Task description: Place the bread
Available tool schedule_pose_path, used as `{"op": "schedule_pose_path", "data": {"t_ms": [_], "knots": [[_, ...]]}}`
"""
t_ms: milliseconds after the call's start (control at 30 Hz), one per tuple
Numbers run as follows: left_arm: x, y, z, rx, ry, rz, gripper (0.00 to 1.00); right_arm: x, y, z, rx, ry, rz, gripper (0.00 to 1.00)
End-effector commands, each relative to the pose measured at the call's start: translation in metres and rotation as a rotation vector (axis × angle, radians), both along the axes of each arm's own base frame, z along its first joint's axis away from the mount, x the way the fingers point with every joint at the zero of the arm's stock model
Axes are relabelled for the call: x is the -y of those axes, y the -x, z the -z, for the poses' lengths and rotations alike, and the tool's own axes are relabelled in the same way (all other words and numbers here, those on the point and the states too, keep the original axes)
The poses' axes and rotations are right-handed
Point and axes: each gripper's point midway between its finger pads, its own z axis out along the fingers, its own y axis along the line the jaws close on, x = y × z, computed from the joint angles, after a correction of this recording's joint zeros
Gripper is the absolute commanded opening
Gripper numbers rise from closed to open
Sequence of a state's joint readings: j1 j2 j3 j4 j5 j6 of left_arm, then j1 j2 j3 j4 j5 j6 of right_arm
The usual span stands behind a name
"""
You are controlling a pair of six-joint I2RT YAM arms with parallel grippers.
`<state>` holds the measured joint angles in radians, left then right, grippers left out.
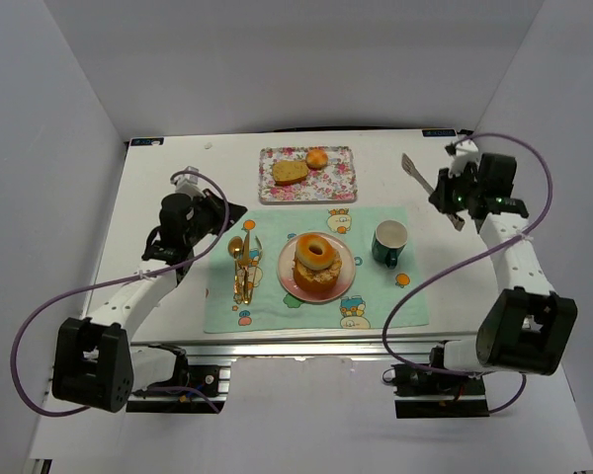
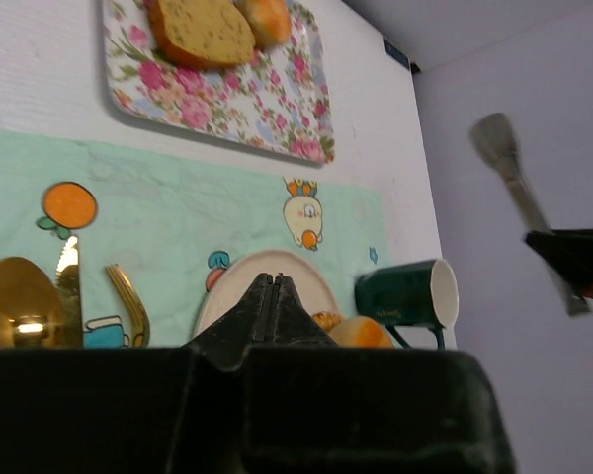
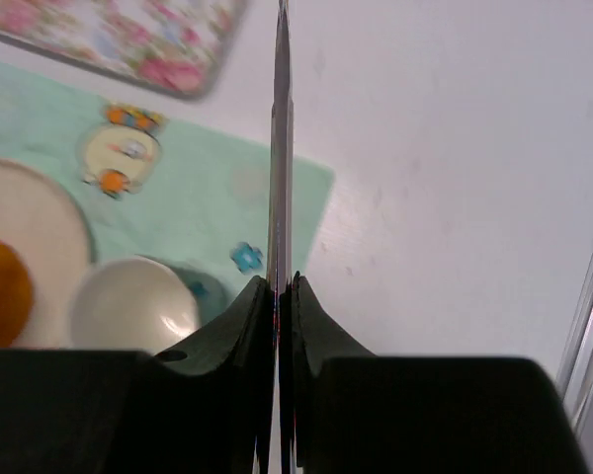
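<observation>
Right of the mug [image 1: 388, 243], raised right claw [image 3: 279, 291] clamps a spatula [image 3: 281, 148].

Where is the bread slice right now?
In the top view, the bread slice lies on the floral tray, far centre, left of a round bun, just beyond the placemat.

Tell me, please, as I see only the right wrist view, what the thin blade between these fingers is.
Observer: From above, it is a flat silver utensil, a spatula, clamped in the right gripper.
Operator: Thanks. Is any bread waiting?
Observer: A bread slice and a round bun lie on the floral tray.
Operator: And the other arm?
Observer: The left gripper is shut and empty, near the gold cutlery.
</observation>
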<state>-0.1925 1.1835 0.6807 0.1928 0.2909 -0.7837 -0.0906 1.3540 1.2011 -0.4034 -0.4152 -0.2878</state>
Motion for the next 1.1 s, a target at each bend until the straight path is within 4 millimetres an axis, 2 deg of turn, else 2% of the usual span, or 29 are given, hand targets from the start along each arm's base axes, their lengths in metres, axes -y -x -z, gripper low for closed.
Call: {"op": "schedule_pose_path", "data": {"t_ms": [0,33,67,100,133,167,200,233,267,300,400,467,500,567,600,667,700,767,833,900,933,1000,1067], "knots": [[0.028,0.005,-0.015,0.032,-0.003,0.094,0.00,0.047,-0.028,0.029,0.079,0.033,0.254,0.00],[0.031,0.006,-0.014,0.027,-0.006,0.100,0.00,0.056,-0.022,0.064,0.038,0.062,0.300,0.00],[0.033,0.009,-0.009,0.010,-0.015,0.109,0.03,0.065,-0.025,0.072,0.052,0.084,0.338,0.00],[0.033,0.011,-0.006,-0.006,-0.023,0.109,0.07,0.076,-0.027,0.092,0.046,0.131,0.370,0.00],[0.033,0.012,-0.008,0.003,-0.026,0.109,0.11,0.081,-0.032,0.097,0.048,0.151,0.388,0.00],[0.032,0.015,-0.005,-0.012,-0.032,0.107,0.23,0.087,-0.028,0.113,0.019,0.170,0.409,0.00],[0.030,0.016,-0.005,-0.011,-0.035,0.101,0.29,0.093,-0.027,0.135,-0.038,0.185,0.419,0.00],[0.029,0.018,-0.008,-0.003,-0.038,0.099,0.35,0.098,-0.026,0.143,-0.060,0.199,0.423,0.00],[0.028,0.020,-0.005,-0.016,-0.045,0.093,0.46,0.101,-0.026,0.151,-0.080,0.208,0.423,0.00],[0.026,0.021,-0.006,-0.017,-0.048,0.089,0.50,0.103,-0.022,0.166,-0.125,0.214,0.419,0.00],[0.023,0.024,-0.008,-0.018,-0.052,0.074,0.59,0.103,-0.015,0.189,-0.205,0.241,0.371,0.00],[0.022,0.025,-0.012,-0.012,-0.047,0.061,0.62,0.099,-0.006,0.202,-0.267,0.233,0.326,0.17],[0.022,0.026,-0.012,-0.011,-0.044,0.060,0.65,0.097,-0.004,0.207,-0.284,0.224,0.314,0.32],[0.021,0.028,-0.017,-0.004,-0.038,0.054,0.67,0.096,0.004,0.212,-0.321,0.218,0.299,0.41],[0.020,0.028,-0.017,-0.003,-0.040,0.048,0.68,0.096,0.006,0.212,-0.321,0.216,0.298,0.51],[0.020,0.032,-0.022,0.005,-0.036,0.046,0.72,0.098,0.008,0.209,-0.317,0.210,0.308,0.61],[0.019,0.033,-0.022,0.005,-0.037,0.043,0.74,0.098,0.006,0.199,-0.289,0.199,0.304,0.75],[0.018,0.036,-0.025,0.013,-0.033,0.041,0.75,0.100,0.007,0.187,-0.276,0.190,0.309,0.81],[0.016,0.039,-0.031,0.027,-0.029,0.034,0.76,0.099,0.000,0.151,-0.190,0.193,0.300,0.89],[0.015,0.041,-0.036,0.043,-0.021,0.030,0.76,0.098,0.003,0.120,-0.142,0.210,0.291,0.89],[0.015,0.042,-0.036,0.042,-0.015,0.027,0.75,0.097,-0.005,0.095,-0.098,0.210,0.303,0.89],[0.014,0.044,-0.040,0.050,-0.006,0.023,0.73,0.090,-0.004,0.061,-0.059,0.202,0.297,0.90],[0.015,0.046,-0.042,0.054,0.009,0.028,0.68,0.089,-0.013,0.020,0.019,0.153,0.341,0.89]]}}
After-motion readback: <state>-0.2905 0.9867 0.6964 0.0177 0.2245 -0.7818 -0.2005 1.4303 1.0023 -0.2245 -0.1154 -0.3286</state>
